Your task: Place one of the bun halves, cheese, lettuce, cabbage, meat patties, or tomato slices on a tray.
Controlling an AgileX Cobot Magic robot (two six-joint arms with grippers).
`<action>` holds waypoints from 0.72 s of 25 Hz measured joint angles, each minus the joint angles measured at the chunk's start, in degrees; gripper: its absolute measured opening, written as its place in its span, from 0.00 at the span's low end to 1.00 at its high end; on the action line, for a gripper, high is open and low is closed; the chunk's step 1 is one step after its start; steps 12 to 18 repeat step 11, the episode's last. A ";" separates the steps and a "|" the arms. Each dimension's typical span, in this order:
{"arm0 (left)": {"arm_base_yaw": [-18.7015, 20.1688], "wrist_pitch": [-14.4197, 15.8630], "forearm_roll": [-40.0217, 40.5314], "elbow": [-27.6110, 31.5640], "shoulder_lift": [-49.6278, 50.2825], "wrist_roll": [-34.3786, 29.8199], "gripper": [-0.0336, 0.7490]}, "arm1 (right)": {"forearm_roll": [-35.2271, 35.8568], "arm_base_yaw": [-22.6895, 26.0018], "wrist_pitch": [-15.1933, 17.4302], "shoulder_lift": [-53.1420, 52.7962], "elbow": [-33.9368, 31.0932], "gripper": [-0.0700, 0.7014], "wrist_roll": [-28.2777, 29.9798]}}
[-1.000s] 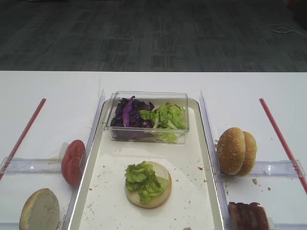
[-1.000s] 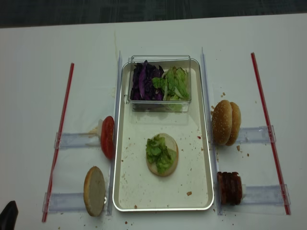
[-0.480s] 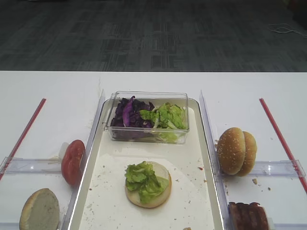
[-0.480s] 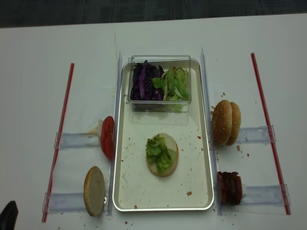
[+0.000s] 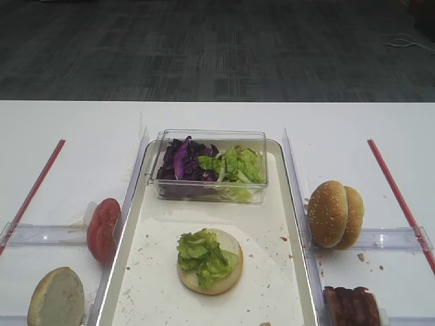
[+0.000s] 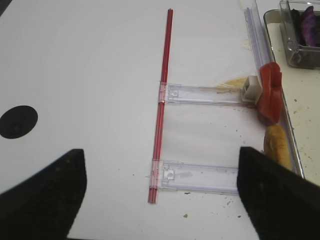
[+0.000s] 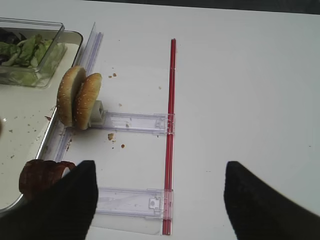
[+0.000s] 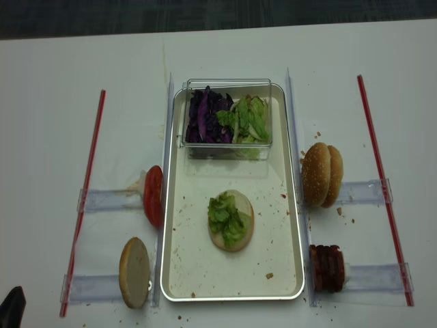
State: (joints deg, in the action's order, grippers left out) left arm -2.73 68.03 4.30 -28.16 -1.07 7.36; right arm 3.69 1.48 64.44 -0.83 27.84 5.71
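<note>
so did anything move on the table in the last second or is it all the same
Nothing visibly changed. The pale bun half topped with ruffled light green lettuce lies in the same spot on the silvery metal tray, and the red tomato slice, the sesame bun domes and the dark ridged meat patties stand where they were outside it.

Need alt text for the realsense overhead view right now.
A bun half topped with lettuce sits mid-tray, behind it a clear box of cabbage and greens. Tomato slice left; sesame buns and meat patties right.
</note>
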 joint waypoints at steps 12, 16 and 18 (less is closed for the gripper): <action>0.00 0.00 0.00 0.00 0.00 0.00 0.81 | 0.00 0.00 -0.22 -0.08 0.00 0.82 0.09; 0.00 0.00 0.00 0.00 0.00 0.00 0.81 | 0.00 0.00 -0.22 -0.08 0.00 0.82 0.09; 0.00 0.00 0.00 0.00 0.00 0.00 0.81 | 0.00 0.00 -0.22 -0.08 0.00 0.82 0.09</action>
